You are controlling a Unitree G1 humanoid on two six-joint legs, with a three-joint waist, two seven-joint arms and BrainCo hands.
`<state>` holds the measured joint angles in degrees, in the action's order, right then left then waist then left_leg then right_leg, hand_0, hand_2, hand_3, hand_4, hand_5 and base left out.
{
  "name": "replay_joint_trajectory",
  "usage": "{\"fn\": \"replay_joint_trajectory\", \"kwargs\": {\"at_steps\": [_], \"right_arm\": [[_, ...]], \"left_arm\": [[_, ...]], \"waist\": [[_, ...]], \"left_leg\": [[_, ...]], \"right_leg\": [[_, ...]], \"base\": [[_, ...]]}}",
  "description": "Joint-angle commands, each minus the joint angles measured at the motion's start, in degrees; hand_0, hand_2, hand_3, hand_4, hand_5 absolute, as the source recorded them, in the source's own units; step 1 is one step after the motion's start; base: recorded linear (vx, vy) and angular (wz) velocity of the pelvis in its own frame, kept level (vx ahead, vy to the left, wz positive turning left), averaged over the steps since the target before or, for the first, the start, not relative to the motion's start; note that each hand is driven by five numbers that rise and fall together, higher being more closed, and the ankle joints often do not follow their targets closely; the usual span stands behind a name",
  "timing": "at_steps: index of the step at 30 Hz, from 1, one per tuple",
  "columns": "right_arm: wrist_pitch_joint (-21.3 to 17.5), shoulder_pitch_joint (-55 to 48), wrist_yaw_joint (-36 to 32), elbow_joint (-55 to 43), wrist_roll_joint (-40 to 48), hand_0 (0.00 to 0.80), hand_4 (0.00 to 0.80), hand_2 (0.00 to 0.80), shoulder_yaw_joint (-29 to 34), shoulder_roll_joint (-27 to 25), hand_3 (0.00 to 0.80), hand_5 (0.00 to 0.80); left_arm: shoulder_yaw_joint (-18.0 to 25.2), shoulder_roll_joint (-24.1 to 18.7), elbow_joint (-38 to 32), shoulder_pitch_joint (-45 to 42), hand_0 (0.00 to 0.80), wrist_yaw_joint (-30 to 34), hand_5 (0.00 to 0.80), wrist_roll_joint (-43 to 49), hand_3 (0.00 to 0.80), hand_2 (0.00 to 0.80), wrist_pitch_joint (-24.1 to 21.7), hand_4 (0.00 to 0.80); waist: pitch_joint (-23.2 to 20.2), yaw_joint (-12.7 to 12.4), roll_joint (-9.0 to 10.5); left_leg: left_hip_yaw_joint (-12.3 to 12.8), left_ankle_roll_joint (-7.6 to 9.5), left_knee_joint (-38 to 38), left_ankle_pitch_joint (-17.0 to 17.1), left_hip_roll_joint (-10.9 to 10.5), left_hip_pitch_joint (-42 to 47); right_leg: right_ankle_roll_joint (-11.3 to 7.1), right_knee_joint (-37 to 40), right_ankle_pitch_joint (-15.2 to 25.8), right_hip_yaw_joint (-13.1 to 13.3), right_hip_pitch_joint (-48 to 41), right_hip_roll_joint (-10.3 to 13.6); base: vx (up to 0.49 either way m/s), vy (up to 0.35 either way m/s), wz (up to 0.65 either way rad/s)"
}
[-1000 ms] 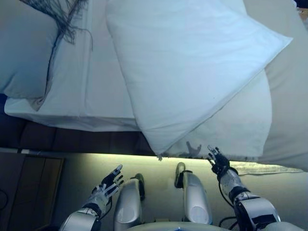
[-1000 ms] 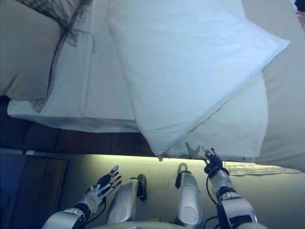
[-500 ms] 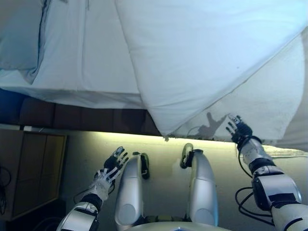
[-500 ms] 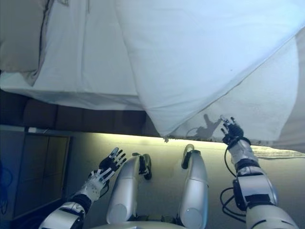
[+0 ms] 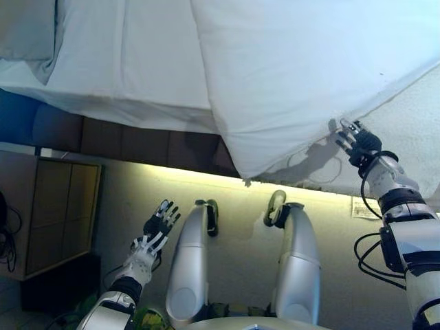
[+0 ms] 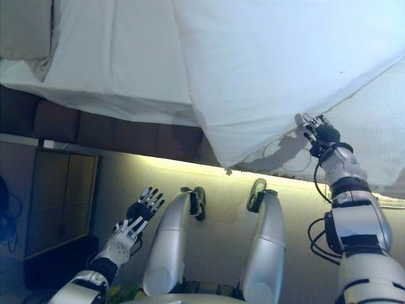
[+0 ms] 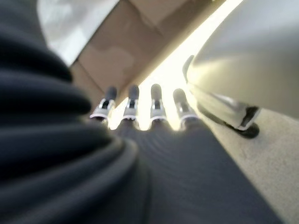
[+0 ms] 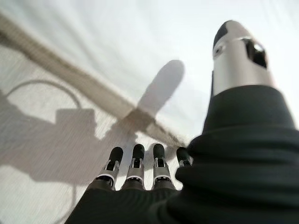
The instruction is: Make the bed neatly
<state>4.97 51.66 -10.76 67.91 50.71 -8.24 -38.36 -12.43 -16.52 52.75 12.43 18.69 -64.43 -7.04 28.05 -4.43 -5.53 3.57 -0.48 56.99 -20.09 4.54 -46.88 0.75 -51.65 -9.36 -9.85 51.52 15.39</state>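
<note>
A large white pillow (image 5: 302,69) lies askew across the bed, one corner hanging over the near edge above the floor. Under it a white sheet (image 5: 151,62) covers the mattress, and a textured white cover (image 5: 405,137) lies at the right. My right hand (image 5: 357,141) is open, fingers straight, raised close to the pillow's lower right edge; in the right wrist view its fingers (image 8: 135,163) point at the seam between pillow and cover. My left hand (image 5: 157,230) is open and empty, low over the floor at the lower left.
A grey-beige pillow (image 5: 27,31) lies at the bed's upper left corner. The dark bed base (image 5: 137,141) runs below the mattress edge. A wooden cabinet (image 5: 48,220) stands at the left on the beige floor (image 5: 234,206).
The view has shifted towards the bed's near edge. My right hand has moved forward and slightly down, and is close to the pillow's lower right edge. My left hand stays low and open.
</note>
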Motion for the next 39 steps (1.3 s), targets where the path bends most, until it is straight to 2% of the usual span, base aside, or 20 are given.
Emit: {"fn": "replay_joint_trajectory", "kwargs": {"at_steps": [1, 12, 25, 26, 27, 39], "right_arm": [[-0.48, 1.91, -1.53, -2.47, -0.21, 0.0, 0.0, 0.0, -2.69, -3.08, 0.0, 0.0], [0.41, 6.81, -1.61, -3.74, 0.06, 0.0, 0.0, 0.0, -4.37, -4.18, 0.0, 0.0], [-1.78, 8.38, -5.72, -6.92, 1.83, 0.0, 0.0, 0.0, -4.1, -3.46, 0.0, 0.0], [-2.64, 8.22, -6.16, -7.24, 1.26, 0.464, 0.464, 0.464, -4.01, -3.51, 0.464, 0.464], [-3.62, 7.96, -6.92, -7.67, 0.87, 0.8, 0.8, 0.8, -4.03, -3.46, 0.8, 0.8], [-2.37, 4.34, -12.0, -8.06, 0.55, 0.8, 0.8, 0.8, -4.17, -2.62, 0.8, 0.8]], "left_arm": [[-2.44, -2.18, -2.58, -4.12, 0.0, 1.42, 0.0, -1.57, 0.0, 0.0, -2.37, 0.0], [-2.07, -2.37, -3.0, -6.31, 0.0, 1.35, 0.0, -1.25, 0.0, 0.0, -2.79, 0.0], [-1.97, -1.69, -3.15, -8.16, 0.0, 1.95, 0.0, 0.06, 0.0, 0.0, -2.24, 0.0], [-1.95, -1.72, -3.06, -8.44, 0.0, 2.22, 0.0, 0.15, 0.0, 0.0, -2.2, 0.0], [-2.02, -1.74, -3.11, -8.54, 0.0, 2.19, 0.0, 0.17, 0.0, 0.0, -2.09, 0.0], [-1.31, -2.17, -0.74, -8.52, 0.0, 1.27, 0.0, 1.8, 0.0, 0.0, -1.78, 0.0]], "waist": [[-0.83, -1.42, -0.32], [0.5, -2.53, -0.61], [0.47, -2.82, 0.13], [0.23, -2.87, 0.27], [0.08, -2.9, 0.39], [-2.76, -3.6, 2.5]], "left_leg": [[-0.81, 0.6, -5.0, 7.19, 0.68, -0.15], [-1.1, 0.17, -8.24, 8.9, 0.43, 2.36], [-0.73, -0.37, -11.31, 9.57, 0.49, 7.49], [-0.73, -0.48, -11.81, 9.82, 0.48, 8.06], [-0.75, -0.59, -12.27, 10.14, 0.49, 8.66], [-0.69, -1.36, -18.49, 11.49, 0.55, 16.9]], "right_leg": [[-1.55, 1.63, 1.39, 2.85, -4.17, -0.21], [-1.15, 2.81, 1.14, 1.71, -6.66, -0.12], [-0.92, 6.15, 1.45, 0.27, -12.03, -0.11], [-0.94, 6.68, 1.51, 0.1, -12.64, -0.16], [-1.01, 7.22, 1.6, -0.07, -13.31, -0.16], [-1.74, 14.24, 2.4, -2.22, -22.24, 0.29]], "base": [[0.047, 0.003, 0.02], [0.027, -0.008, 0.03], [0.003, 0.0, 0.01], [0.0, 0.0, 0.0], [0.0, 0.0, 0.0], [-0.006, -0.002, 0.01]]}}
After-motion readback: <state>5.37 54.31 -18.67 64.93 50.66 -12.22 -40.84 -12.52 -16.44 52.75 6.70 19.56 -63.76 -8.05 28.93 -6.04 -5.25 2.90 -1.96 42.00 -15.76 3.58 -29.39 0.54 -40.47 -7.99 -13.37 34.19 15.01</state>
